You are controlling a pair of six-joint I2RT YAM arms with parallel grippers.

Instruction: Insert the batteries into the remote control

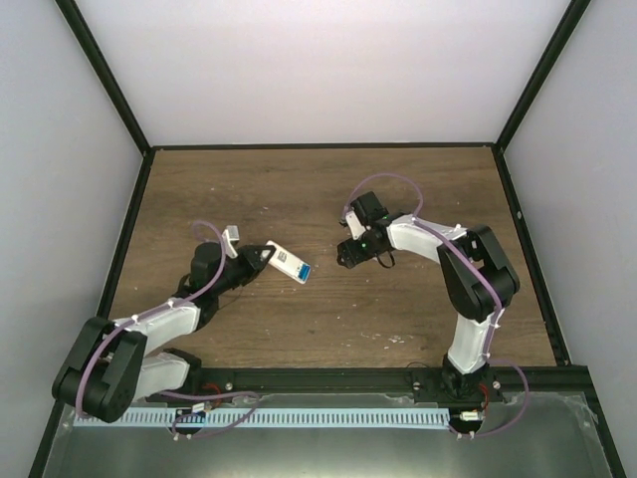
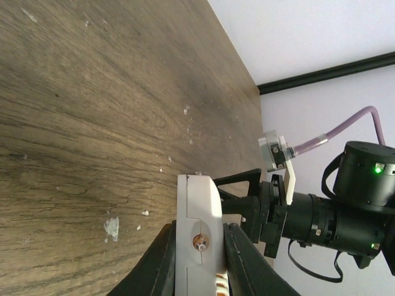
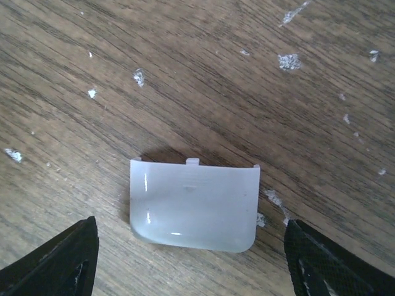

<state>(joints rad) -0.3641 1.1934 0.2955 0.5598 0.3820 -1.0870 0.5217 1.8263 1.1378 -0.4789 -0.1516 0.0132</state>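
My left gripper (image 1: 265,256) is shut on the remote control (image 1: 289,262), a small white handset with a blue end pointing right, and holds it well above the table. In the left wrist view the remote (image 2: 197,203) stands edge-on between the black fingers (image 2: 162,262) of the left gripper (image 2: 200,265). My right gripper (image 1: 348,255) is open and hovers low over a small white curved battery cover (image 3: 194,206), which lies flat on the wood between the right gripper's (image 3: 192,259) spread fingertips (image 3: 74,256). The blue batteries are in view at the remote's blue end.
The wooden table (image 1: 328,319) has pale scuff specks and is bounded by a black frame (image 1: 318,147) and white walls. In the left wrist view, the right arm's black wrist (image 2: 327,219) sits close behind the remote.
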